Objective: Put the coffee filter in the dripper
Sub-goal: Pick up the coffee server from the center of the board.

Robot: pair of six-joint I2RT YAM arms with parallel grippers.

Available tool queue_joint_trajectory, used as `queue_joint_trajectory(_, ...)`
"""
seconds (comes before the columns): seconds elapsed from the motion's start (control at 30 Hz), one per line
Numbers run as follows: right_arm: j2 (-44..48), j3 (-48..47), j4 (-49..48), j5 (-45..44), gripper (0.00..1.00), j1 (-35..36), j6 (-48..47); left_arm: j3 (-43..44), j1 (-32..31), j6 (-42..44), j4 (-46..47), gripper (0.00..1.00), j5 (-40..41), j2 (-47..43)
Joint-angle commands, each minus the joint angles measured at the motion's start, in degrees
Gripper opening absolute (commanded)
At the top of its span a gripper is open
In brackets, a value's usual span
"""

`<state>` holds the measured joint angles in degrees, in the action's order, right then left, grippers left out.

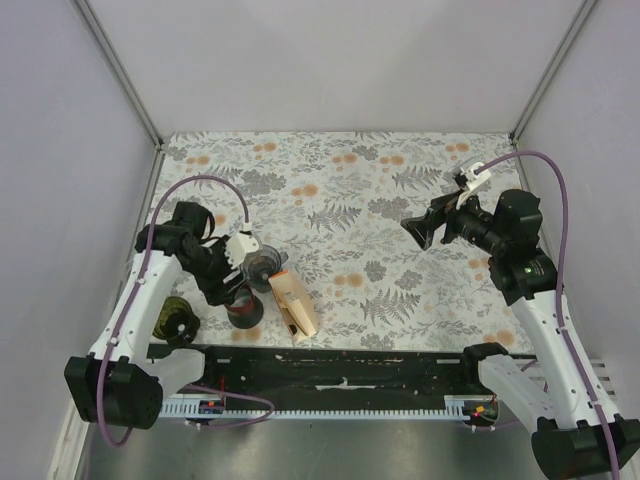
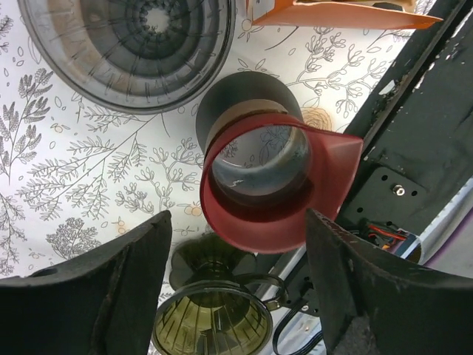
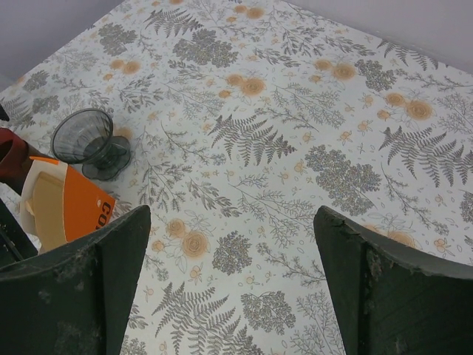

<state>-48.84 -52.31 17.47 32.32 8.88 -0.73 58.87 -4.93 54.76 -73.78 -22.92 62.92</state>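
Near-left corner crowded: grey dripper, red dripper, green dripper and filter box stand close together, narrow gaps between. Centre, far and right tabletop lie open to passage.

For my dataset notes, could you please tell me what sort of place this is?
Probably a lab robot cell staged for coffee making: plain walls enclose a floral-covered table holding a grey dripper and an orange filter box.
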Motion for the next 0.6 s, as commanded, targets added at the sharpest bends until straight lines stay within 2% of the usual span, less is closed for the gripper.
queue_joint_trajectory(0.0,0.94,-1.39,-0.86,0.73,0.98,0.34,-0.67,-1.56,-3.41,-4.92,5.92,0.74,4.28,0.71)
queue_joint_trajectory(0.07,1.29,-1.12,-0.86,0.73,0.98,0.34,-0.67,-2.44,-4.91,-5.89,6.71,0.67,4.46,0.81)
queue_joint_trajectory(0.13,1.38,-1.04,-0.78,0.64,0.98,0.26,-0.85,-3.15,-5.44,-6.16,7.07,0.53,3.68,0.63)
queue_joint_trajectory(0.27,1.55,-1.3,-0.51,0.03,0.98,0.26,-0.94,-1.05,-5.44,-6.68,4.44,0.06,0.68,0.19)
queue_joint_trajectory(0.3,1.55,-1.39,-0.51,0.03,0.98,0.26,-0.85,-0.43,-5.44,-7.03,3.65,0.02,0.77,0.1)
queue_joint_trajectory(0.57,1.12,-1.56,-0.6,0.55,0.98,0.34,-0.76,7.47,-5.44,-7.56,-2.95,0.02,6.73,-3.06)
